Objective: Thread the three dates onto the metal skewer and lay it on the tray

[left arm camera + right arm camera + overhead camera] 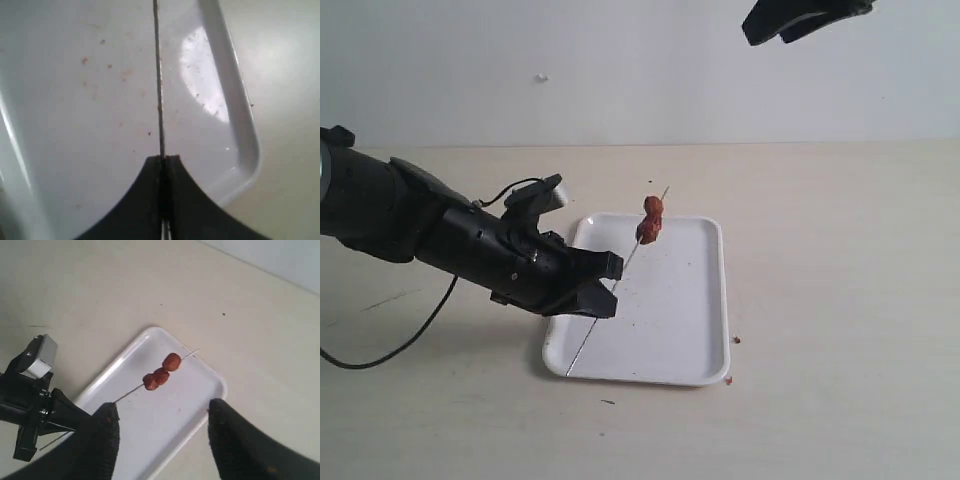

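L gripper (610, 287) clenched on metal skewer (629, 256), held tilted over tray (670, 320).
3 dates (650, 220) bunched nr skewer's upper tip, above tray's far end. R gripper (162, 412) high up, jaws apart, empty.

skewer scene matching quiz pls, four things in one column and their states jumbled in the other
Things
1. left gripper
2. right gripper
3. three dates
4. tray

States
A. threaded close together near one end of the metal skewer
B. open, holding nothing
C. white, lying flat on the table
D. shut on the metal skewer

Pairs: 1-D, 2-B, 3-A, 4-C
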Motion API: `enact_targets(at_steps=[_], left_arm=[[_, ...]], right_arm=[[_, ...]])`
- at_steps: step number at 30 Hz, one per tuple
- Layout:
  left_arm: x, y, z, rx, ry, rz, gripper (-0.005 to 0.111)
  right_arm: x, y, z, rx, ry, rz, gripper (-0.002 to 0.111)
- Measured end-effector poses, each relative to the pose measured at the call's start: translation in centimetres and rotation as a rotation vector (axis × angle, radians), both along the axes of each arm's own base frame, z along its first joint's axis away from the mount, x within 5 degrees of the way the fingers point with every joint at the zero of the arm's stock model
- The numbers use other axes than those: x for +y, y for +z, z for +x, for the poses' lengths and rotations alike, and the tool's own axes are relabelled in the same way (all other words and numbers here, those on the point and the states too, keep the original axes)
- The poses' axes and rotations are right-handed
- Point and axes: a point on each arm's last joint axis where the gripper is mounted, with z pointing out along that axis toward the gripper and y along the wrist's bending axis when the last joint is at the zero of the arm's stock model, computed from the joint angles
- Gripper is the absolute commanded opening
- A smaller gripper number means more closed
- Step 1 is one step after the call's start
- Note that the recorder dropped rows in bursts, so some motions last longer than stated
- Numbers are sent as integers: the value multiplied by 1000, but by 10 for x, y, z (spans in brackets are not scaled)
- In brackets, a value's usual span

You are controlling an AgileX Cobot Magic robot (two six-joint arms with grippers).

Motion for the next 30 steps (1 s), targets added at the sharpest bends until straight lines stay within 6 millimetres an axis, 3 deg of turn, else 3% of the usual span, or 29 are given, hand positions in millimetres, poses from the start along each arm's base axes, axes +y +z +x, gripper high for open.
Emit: enact_targets(at_steps=[6, 11, 18, 23, 27, 30], left_arm=[[-3, -2, -1, 68, 57, -64, 0], [-4, -3, -1, 85, 67, -78, 5], [-4, -3, -1, 91, 73, -79, 44], [-4, -3, -2, 88, 61, -72, 59], [-5, -1, 0, 65, 45, -69, 52], [-1, 9, 5, 1, 17, -71, 28]], right_arm=[[-1, 34, -26, -47, -78, -52, 52], [-3, 45, -36, -65, -108, -54, 52], [-3, 54, -43, -83, -119, -52, 52], [-3, 54, -44, -81, -126, -47, 52], [-3, 54, -44, -79, -130, -44, 52], [-1, 50, -46, -60, -124, -23, 47]])
